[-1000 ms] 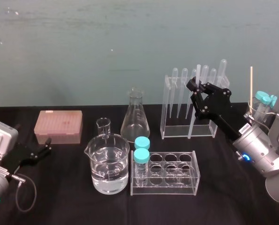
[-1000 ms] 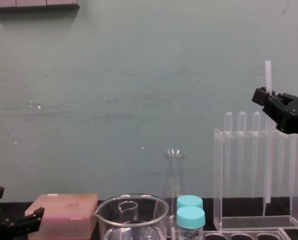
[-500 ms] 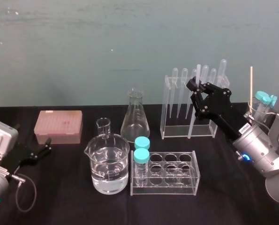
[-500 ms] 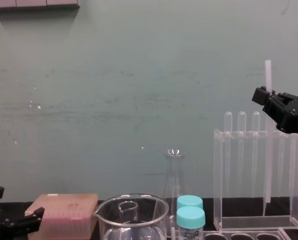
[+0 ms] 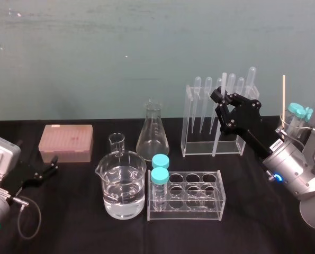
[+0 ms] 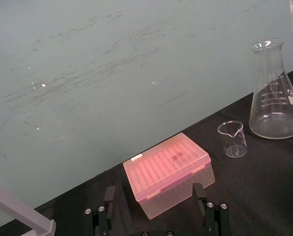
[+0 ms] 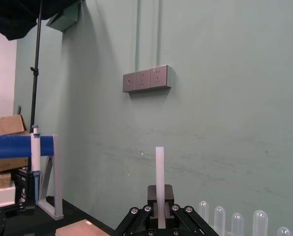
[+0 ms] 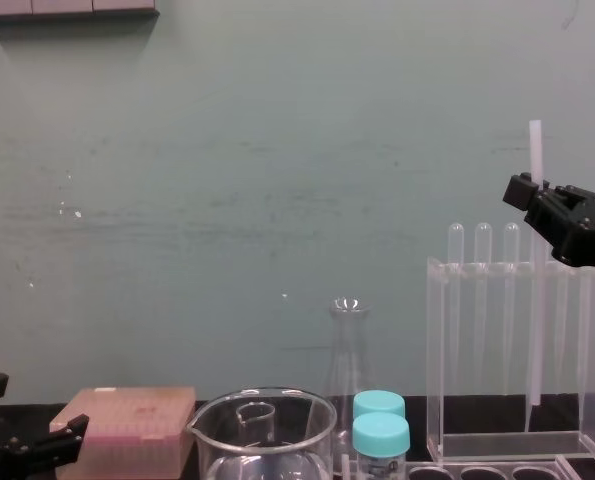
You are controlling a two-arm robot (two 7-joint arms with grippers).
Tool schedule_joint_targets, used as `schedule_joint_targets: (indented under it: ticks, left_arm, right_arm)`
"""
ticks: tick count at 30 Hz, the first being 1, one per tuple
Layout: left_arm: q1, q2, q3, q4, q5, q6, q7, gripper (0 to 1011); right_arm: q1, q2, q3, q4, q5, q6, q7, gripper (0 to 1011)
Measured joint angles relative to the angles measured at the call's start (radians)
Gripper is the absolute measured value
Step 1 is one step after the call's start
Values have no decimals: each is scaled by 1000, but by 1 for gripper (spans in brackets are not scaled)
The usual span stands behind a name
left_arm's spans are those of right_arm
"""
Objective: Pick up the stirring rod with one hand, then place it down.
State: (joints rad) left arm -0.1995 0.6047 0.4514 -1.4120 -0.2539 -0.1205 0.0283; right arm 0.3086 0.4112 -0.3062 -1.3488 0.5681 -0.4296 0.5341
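- The right tool (image 8: 525,192) is clamped on the stirring rod (image 8: 535,150), which stands upright with its top clear above the fingers.
- In the chest view the rod's lower end hangs in front of the clear rack (image 8: 447,350), a little above the rack's floor and not touching it.
- Pipettes (image 8: 483,290) stand in the rack just behind the rod, so there is little room on that side. Above the rack there is open air in front of the green wall.
- The left tool (image 5: 52,164) rests low at the left edge of the tabletop (image 5: 72,211), fingers spread wide, near the pink box (image 5: 66,143) but apart from it.
- Bare black tabletop lies in front of the pink box and left of the beaker (image 5: 124,185).
- The tube rack (image 5: 221,197) with 2 capped vials (image 5: 159,177) sits in front of the clear rack.
- The fingers hide the rod where they grip it.
- In the head view the rod's lower stretch is hard to tell from the rack walls.
- The chest view's right edge cuts off the right tool's body and the clear rack's far side.
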Motion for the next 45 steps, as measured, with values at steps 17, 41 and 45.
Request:
schedule_joint_targets:
  ticks: [17,41,45]
  left_arm:
    - [0,0,0,0,0,0,0,1000]
    - [0,0,0,0,0,0,0,1000]
    - [0,0,0,0,0,0,0,1000]
  right_arm:
    - [0,0,0,0,0,0,0,67]
    - [0,0,0,0,0,0,0,67]
    - [0,0,0,0,0,0,0,67]
